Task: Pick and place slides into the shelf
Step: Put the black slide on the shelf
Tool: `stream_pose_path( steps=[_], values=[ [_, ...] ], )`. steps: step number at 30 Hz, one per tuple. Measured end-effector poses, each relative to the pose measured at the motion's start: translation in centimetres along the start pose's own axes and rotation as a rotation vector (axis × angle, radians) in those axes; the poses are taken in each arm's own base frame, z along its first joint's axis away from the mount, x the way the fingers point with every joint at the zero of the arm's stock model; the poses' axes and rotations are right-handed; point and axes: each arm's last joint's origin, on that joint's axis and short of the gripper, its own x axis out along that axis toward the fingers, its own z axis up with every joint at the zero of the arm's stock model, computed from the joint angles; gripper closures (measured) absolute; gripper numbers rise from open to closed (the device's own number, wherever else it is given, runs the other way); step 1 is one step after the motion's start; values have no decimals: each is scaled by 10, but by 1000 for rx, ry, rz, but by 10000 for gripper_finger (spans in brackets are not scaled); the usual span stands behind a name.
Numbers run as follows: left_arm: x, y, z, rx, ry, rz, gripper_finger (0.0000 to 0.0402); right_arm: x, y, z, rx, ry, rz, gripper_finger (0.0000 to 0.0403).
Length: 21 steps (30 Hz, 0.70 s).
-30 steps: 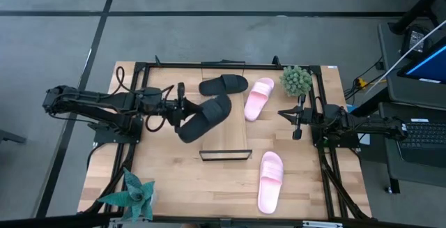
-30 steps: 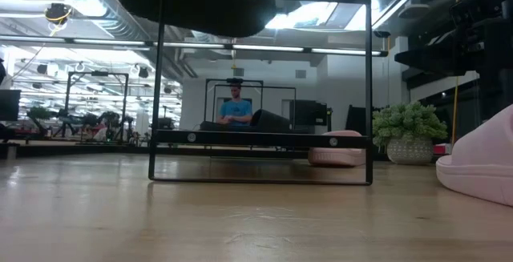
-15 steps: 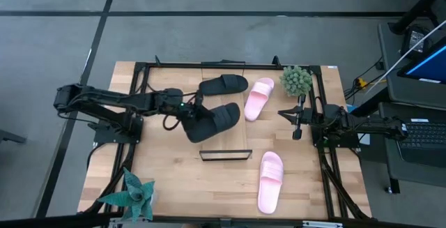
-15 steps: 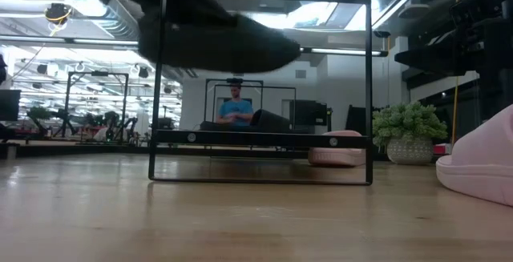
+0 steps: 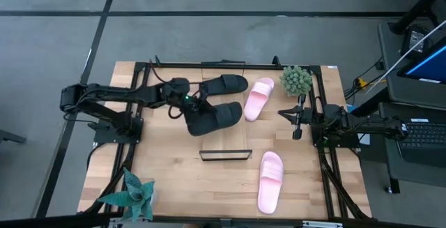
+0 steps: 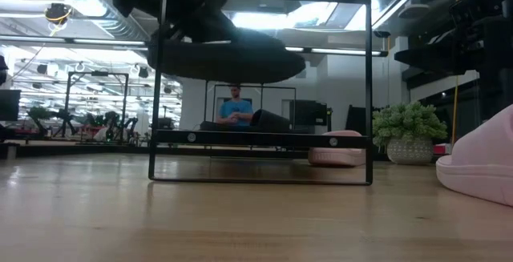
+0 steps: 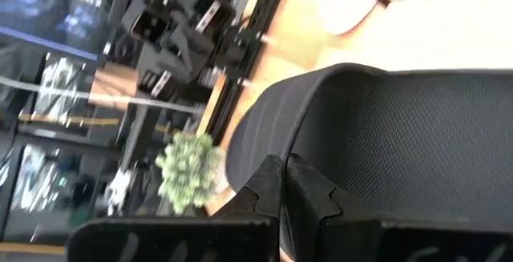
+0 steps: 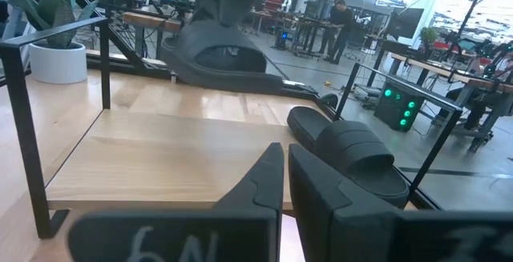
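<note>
My left gripper [image 5: 189, 107] is shut on a black slide [image 5: 214, 116], which hangs in the air over the shelf [image 5: 224, 139]; the low view shows this slide [image 6: 228, 58] well above the board. A second black slide [image 5: 223, 84] lies flat on the shelf's far part, and a pink slide lies on the tabletop to the right of the shelf. The other pink slide [image 5: 270, 180] lies sole down on the tabletop near the right front. My right gripper [image 5: 296, 120] waits shut at the table's right side, beside the shelf. My left gripper pinches the black slide between its two fingers at the edge of the strap. The fingers [image 7: 309, 194] come from the table's left, along the slide's length. The slide is lifted clear and lies roughly level, pointing toward the table's right.
A bushy potted plant [image 5: 296, 80] stands at the far right corner and a spiky potted plant [image 5: 132, 194] at the near left corner. Black wire rails [image 5: 225, 155] close the shelf's short ends. A black frame runs round the table's edges.
My left gripper has moved toward the table's right, carrying the black slide farther over the shelf and lower. The slide has turned from slanting to lying nearly left-to-right. My right arm has kept still.
</note>
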Motion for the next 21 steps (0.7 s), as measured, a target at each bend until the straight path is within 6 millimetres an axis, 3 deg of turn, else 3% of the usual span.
stream_pose_path(
  steps=[8, 13, 21],
  values=[
    [-6, 10, -23, 9, -63, -1, 401, 0, 0, 0, -2, 0, 0, 377],
    [2, 11, -40, -14, -55, -4, 401, 0, 0, 2, -1, -16, -3, 377],
    [24, 45, -56, -75, 0, -74, 401, 0, 0, 2, -3, -22, -5, 377]
  ],
)
